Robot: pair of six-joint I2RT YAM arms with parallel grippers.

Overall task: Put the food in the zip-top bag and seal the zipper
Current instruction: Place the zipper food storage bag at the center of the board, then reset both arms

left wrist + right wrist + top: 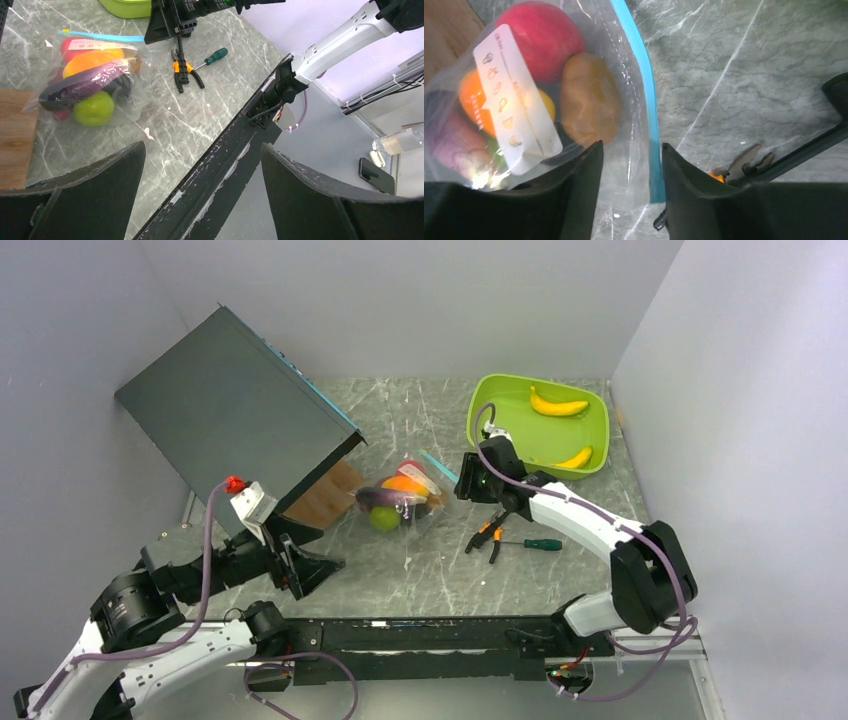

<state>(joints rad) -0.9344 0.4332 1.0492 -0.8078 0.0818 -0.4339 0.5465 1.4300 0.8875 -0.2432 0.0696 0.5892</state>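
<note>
With my right fingers (629, 165) parted above the zipper (644, 90) of the zip-top bag (400, 498) lying mid-desk, left fingers (202, 165) released, any unsealed stretch could spill the food (589, 100).

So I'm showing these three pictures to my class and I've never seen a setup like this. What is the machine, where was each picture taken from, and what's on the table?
It is two robot arms fixed at the near edge of a grey table. The wide picture looks down from above; the other two come from small cameras on each arm's wrist, so the dark shapes at the bottom are that arm's own claw fingers.

In the middle lies a clear bag filled with toy fruit, its blue strip along one edge. The right claw hovers above that strip with its fingers partly open. The left claw is wide open, holding nothing.

Also there: a green tray with two bananas, pliers, a screwdriver and a dark box.
</note>
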